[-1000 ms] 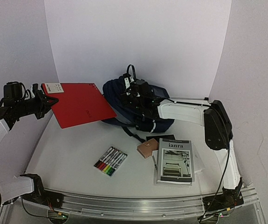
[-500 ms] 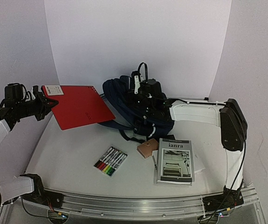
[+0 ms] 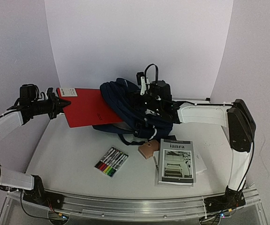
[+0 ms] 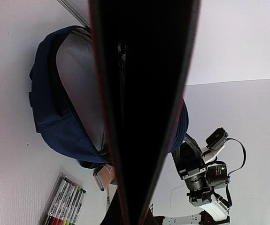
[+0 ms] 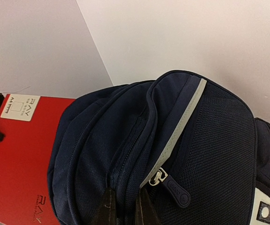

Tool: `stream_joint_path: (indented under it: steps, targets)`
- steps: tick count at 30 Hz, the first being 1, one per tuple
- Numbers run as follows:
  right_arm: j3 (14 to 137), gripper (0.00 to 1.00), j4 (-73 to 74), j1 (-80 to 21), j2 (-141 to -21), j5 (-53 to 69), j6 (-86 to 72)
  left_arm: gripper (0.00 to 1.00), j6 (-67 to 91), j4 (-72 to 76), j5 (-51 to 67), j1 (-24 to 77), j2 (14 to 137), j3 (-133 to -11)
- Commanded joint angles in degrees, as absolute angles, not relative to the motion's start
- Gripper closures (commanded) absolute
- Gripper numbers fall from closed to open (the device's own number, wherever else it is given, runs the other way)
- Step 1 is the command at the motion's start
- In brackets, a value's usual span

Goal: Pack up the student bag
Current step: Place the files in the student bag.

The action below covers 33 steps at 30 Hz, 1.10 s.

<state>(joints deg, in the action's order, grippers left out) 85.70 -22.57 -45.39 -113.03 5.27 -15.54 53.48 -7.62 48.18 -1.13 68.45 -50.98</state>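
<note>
Within the last second the left claw (image 3: 58, 104), clamped on the red folder (image 3: 88, 107), has carried it up to the backpack (image 3: 120, 101) at the back of the table (image 3: 64, 154), where the right claw (image 5: 124, 207), closed on fabric beside the zip, has tipped the opening toward it, so sliding the folder in looks next.

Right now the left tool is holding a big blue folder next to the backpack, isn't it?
Not quite: the folder is red, not blue. The top external view shows the left tool holding a big red folder next to the backpack.
</note>
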Motion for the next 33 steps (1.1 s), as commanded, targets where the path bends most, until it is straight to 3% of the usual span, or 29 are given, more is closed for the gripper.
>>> stream_joint_path:
  steps: [1, 9, 18, 33]
  targets:
    - [86.8, 1.0, -35.2, -45.0, -107.7, 8.9, -18.1, 1.0, 57.3, 6.9, 53.2, 1.9, 71.5, -53.9]
    - [88.0, 1.0, -36.1, -45.0, -108.7, 9.4, -18.6, 1.0, 61.4, 16.6, 49.1, 10.8, 81.4, -55.7]
    - [89.3, 1.0, -36.5, -45.1, -110.4, 10.2, -19.4, 1.0, 63.0, 28.2, 41.3, 14.3, 93.1, -59.4]
    - [89.6, 1.0, -36.5, -45.1, -112.3, 8.6, -19.6, 1.0, 56.3, 24.9, 33.1, 22.3, 114.0, -75.6]
